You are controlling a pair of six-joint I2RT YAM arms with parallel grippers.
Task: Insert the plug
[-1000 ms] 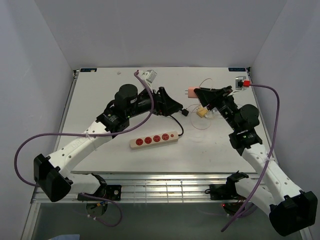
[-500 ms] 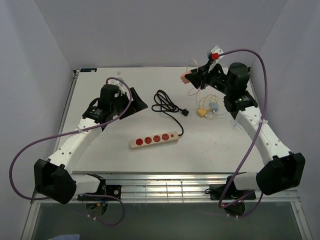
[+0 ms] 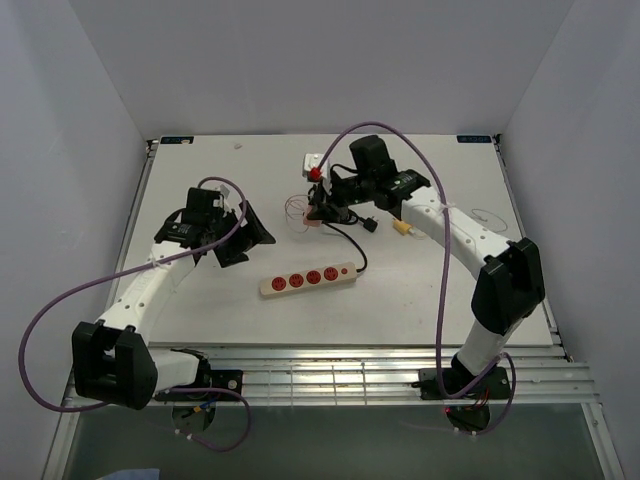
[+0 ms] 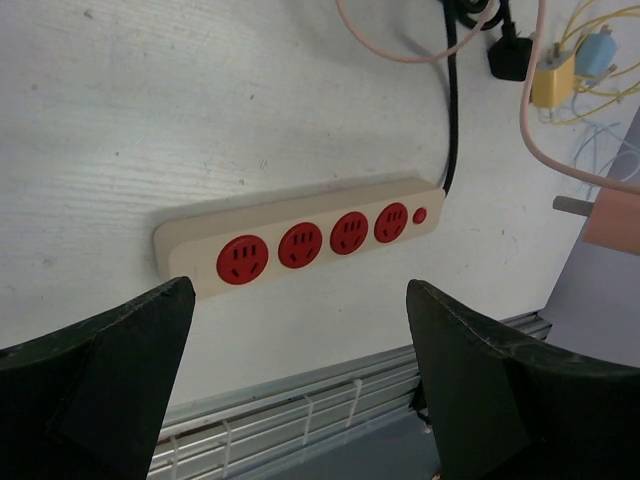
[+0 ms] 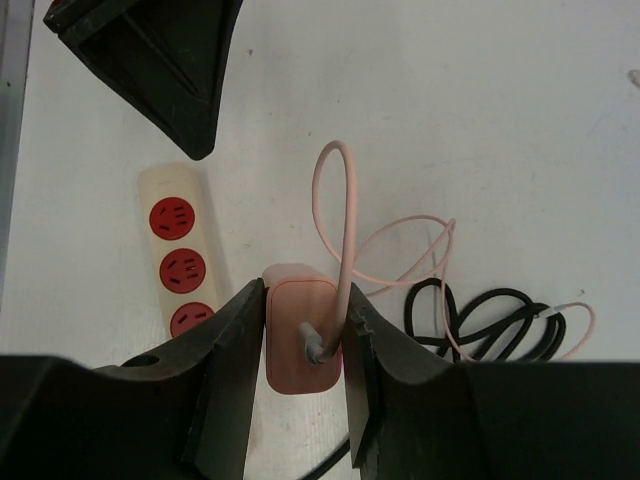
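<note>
A cream power strip (image 3: 308, 279) with several red sockets lies near the table's middle front; it also shows in the left wrist view (image 4: 300, 240) and the right wrist view (image 5: 180, 260). My right gripper (image 3: 318, 212) (image 5: 303, 300) is shut on a pink plug (image 5: 298, 345) with a pink cable (image 5: 340, 220), held above the table just behind the strip. The plug also shows at the right edge of the left wrist view (image 4: 612, 218). My left gripper (image 3: 250, 232) (image 4: 298, 300) is open and empty, left of the strip.
The strip's black cord (image 3: 345, 225) lies coiled behind it, ending in a black plug (image 3: 370, 224). A yellow plug (image 3: 402, 226) with thin wires and a blue one (image 4: 598, 50) lie to the right. The table's front edge and rails (image 4: 300, 420) are well in front of the left gripper.
My right arm has swung from the far right of the table to the middle, carrying the pink plug. My left arm has drawn back left from the black cord.
</note>
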